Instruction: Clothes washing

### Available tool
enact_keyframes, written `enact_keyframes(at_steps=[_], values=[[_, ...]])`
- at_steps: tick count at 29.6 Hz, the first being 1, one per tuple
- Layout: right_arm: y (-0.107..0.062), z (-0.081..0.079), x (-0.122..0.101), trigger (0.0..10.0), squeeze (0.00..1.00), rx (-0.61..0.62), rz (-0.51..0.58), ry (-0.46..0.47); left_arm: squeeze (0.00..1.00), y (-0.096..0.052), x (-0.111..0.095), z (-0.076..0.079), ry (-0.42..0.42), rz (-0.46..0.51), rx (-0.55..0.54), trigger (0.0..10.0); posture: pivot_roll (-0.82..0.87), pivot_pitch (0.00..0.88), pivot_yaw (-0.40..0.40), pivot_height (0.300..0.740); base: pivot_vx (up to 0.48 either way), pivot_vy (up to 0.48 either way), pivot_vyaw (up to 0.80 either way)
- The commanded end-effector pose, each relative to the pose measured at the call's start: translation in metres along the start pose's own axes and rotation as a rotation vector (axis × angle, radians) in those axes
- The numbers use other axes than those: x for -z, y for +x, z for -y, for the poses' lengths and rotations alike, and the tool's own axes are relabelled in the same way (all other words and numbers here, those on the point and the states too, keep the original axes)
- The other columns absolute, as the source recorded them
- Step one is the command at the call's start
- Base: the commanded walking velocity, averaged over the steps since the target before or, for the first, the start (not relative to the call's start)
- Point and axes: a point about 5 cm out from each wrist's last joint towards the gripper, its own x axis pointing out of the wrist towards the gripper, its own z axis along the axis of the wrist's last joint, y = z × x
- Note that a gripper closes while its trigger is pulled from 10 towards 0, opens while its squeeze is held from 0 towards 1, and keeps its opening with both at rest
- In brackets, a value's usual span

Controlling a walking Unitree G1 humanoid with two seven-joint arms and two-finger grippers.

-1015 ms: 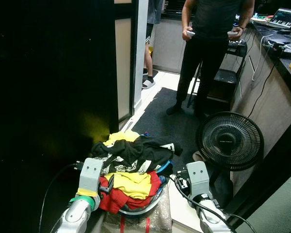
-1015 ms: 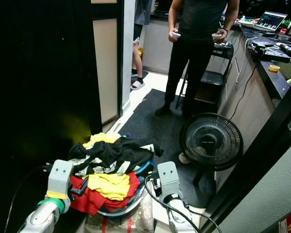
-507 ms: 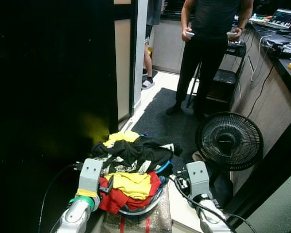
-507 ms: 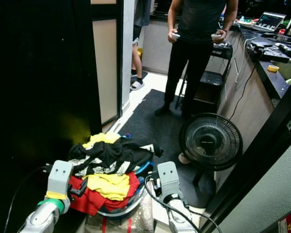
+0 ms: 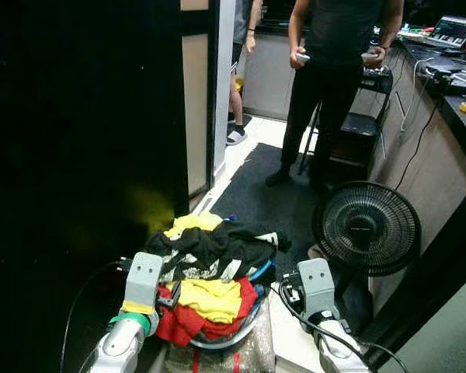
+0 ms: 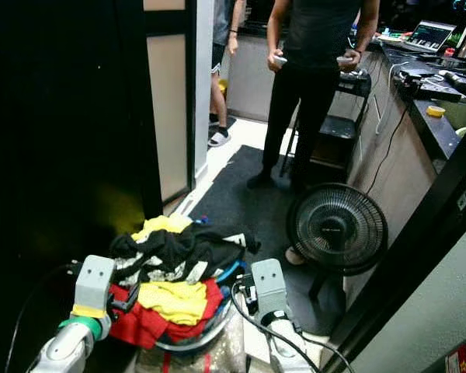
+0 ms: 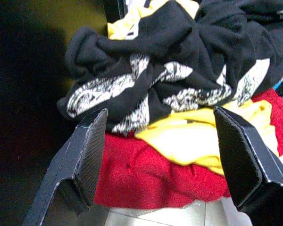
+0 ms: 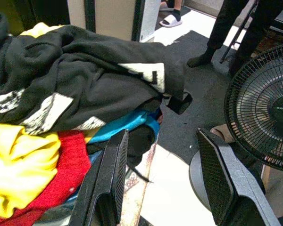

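- Left eye view: a pile of clothes [image 5: 210, 291] is sitting heaped in a basket [image 5: 245, 332] low in front of the robot, with a black printed garment [image 5: 213, 247] lying on top, a yellow garment [image 5: 210, 297] below it and a red garment [image 5: 185, 322] hanging over the near edge. The left arm [image 5: 136, 299] is standing just beside the pile on its left, the right arm [image 5: 318, 299] just beside it on the right. A black fan [image 5: 366, 228] is standing on the floor to the right, and a person in dark clothes [image 5: 330, 85] is standing farther back on a dark mat [image 5: 256, 194], holding something small in each hand.
- Right eye view: the same scene is showing; a second person's legs [image 6: 220, 93] are standing by a doorway, and a laptop [image 6: 427, 35] is sitting on the tabletop [image 6: 443, 132] at the right.
- Left wrist view: the left gripper [image 7: 158, 155] is hovering with its jaws spread wide, facing the red and yellow cloth and gripping nothing.
- Right wrist view: the right gripper [image 8: 162, 179] is hanging with jaws wide apart and empty, beside the basket's blue cloth [image 8: 127, 125], near the fan.
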Motion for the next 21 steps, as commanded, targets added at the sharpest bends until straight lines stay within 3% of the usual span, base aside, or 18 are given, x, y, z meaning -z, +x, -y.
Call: enact_keyframes(at_steps=[1,13,21], values=[[-0.0036,-0.0006,0.0061,10.0,0.00,0.001,-0.021,0.003,0.00,-0.0018,0.0051,0.0012,0.007,-0.018,0.004,10.0,-0.04,0.048,0.014,0.740,0.469,0.000,0.00],[-0.0038,-0.0014,0.0064,10.0,0.00,0.003,-0.022,0.005,0.00,-0.0013,0.0057,0.0001,0.001,-0.027,-0.002,10.0,-0.04,0.051,0.018,0.740,0.438,0.000,0.00],[-0.0040,-0.0011,0.0067,10.0,0.00,0.009,-0.023,0.006,0.00,0.0007,0.0039,-0.0013,-0.010,-0.024,-0.010,10.0,-0.04,0.050,0.024,0.740,0.000,0.000,0.00]])
